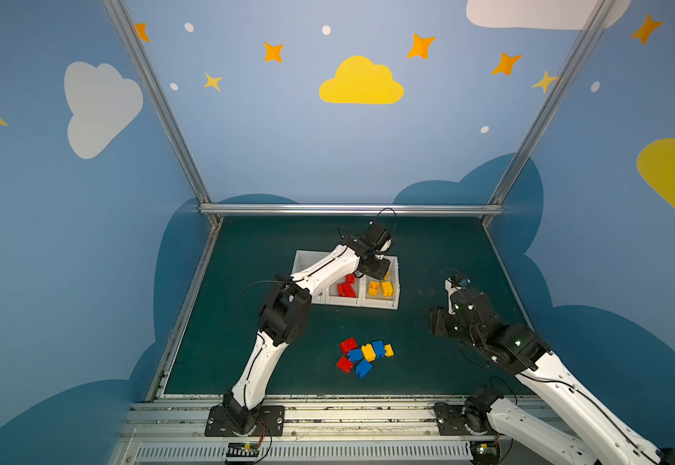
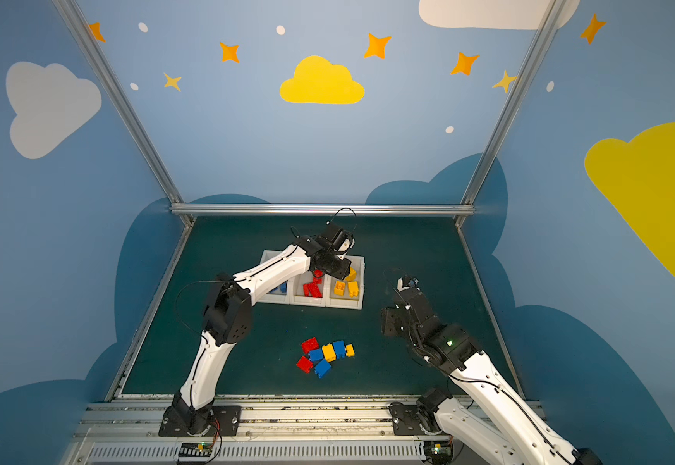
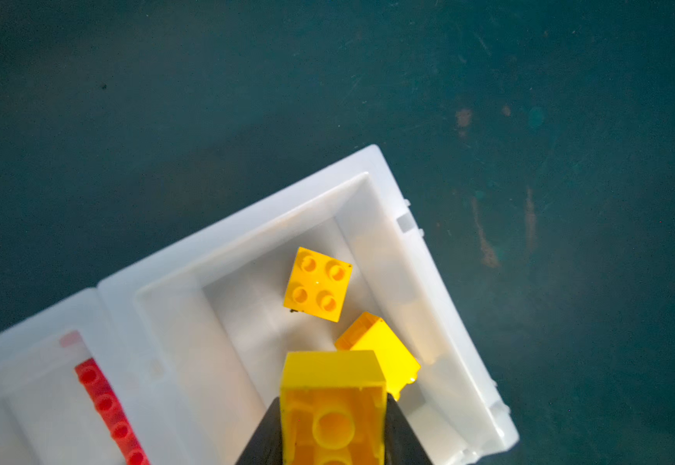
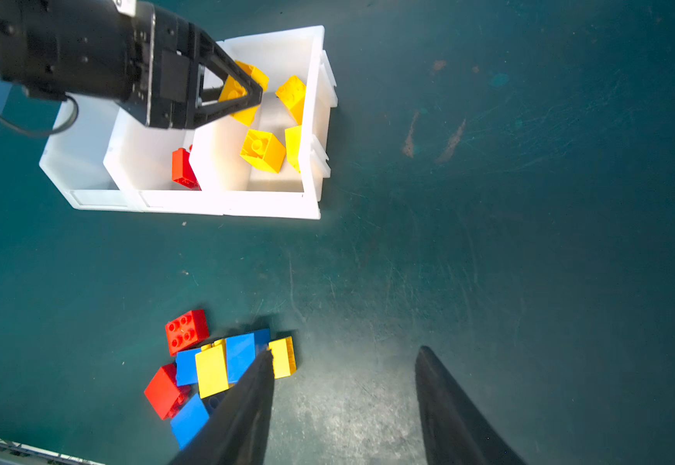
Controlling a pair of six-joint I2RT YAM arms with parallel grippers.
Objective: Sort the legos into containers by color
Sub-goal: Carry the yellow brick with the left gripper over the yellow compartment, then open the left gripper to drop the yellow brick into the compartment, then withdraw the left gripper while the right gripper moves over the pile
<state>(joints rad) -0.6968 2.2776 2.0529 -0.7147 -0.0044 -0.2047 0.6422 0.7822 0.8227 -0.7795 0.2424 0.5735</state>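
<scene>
Three joined white containers (image 1: 380, 306) (image 2: 343, 306) sit mid-table. Blue legos (image 2: 279, 288) lie in the left one, red legos (image 1: 347, 288) in the middle one, yellow legos (image 1: 380, 288) (image 3: 318, 284) in the right one. My left gripper (image 1: 380, 273) (image 3: 333, 400) hangs over the right container, shut on a yellow lego (image 3: 331, 374) (image 4: 233, 94), with both jaws against its sides. A pile of loose red, blue and yellow legos (image 1: 364, 354) (image 4: 215, 362) lies nearer the front. My right gripper (image 1: 436, 322) (image 4: 344, 350) is open and empty above the mat, just right of the pile.
The dark green mat (image 1: 247, 314) has a metal rail along its back edge (image 1: 347, 209) and blue walls on three sides. Both arm bases (image 1: 243, 418) are bolted to the front rail. The left arm's forearm crosses over the left container.
</scene>
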